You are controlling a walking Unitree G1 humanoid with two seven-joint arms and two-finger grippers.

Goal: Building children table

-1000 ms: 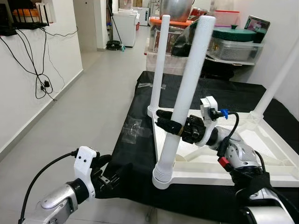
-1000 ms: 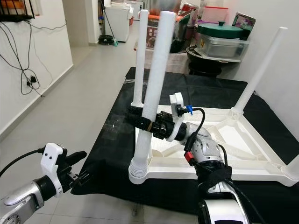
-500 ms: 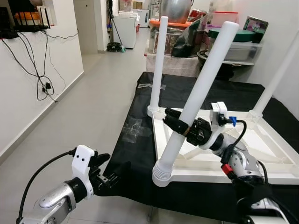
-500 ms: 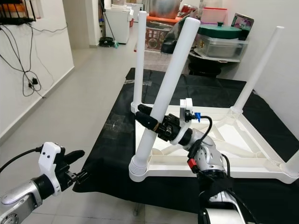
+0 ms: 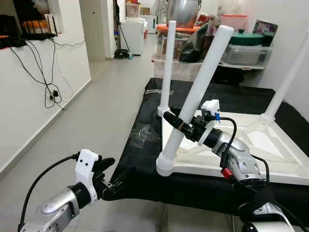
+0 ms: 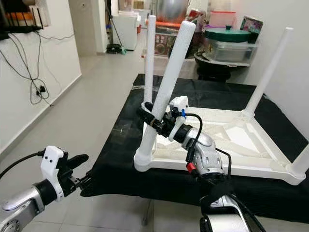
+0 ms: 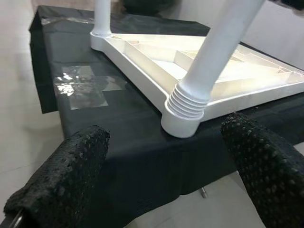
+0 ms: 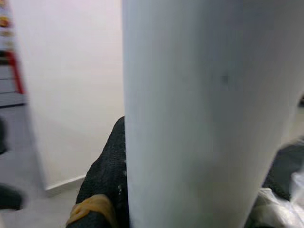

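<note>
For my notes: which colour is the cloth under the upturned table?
Black; the cloth shows best in the left eye view.

No lettering, label, brand mark or number can be read anywhere in these views; the packages and lidded containers on the shelves at the far end of the room are too small and blurred for any print on them to be made out
</note>
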